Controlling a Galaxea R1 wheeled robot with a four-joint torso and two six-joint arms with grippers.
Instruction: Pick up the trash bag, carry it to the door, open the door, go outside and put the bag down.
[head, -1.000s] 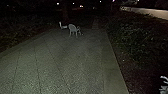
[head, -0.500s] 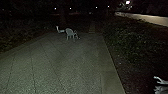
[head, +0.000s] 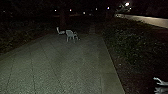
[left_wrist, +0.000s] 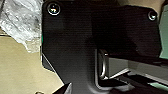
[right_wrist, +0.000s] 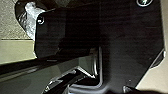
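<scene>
Clear, crumpled plastic of the trash bag (left_wrist: 21, 21) shows beside the dark plate in the left wrist view, over pale ground. In the right wrist view the bag (right_wrist: 30, 20) is a shiny clear and dark bundle partly hidden behind the plate. A dark part of my left gripper (left_wrist: 63, 89) is seen in the left wrist view, and a dark part of my right gripper (right_wrist: 128, 89) in the right one. Whether either is open or shut, and what holds the bag, I cannot tell. No door is visible.
Paving (head: 62, 65) stretches ahead at night. White chairs (head: 71, 35) stand at its far end. Low bushes (head: 132, 42) line the right edge, with a pale wall (head: 147, 20) behind. A pale, jagged shape (head: 160, 81) at lower right is unclear.
The head picture has shifted, chairs and paving edge now lying lower and further left, so the camera has moved. Most of that shift came in the earlier half second.
</scene>
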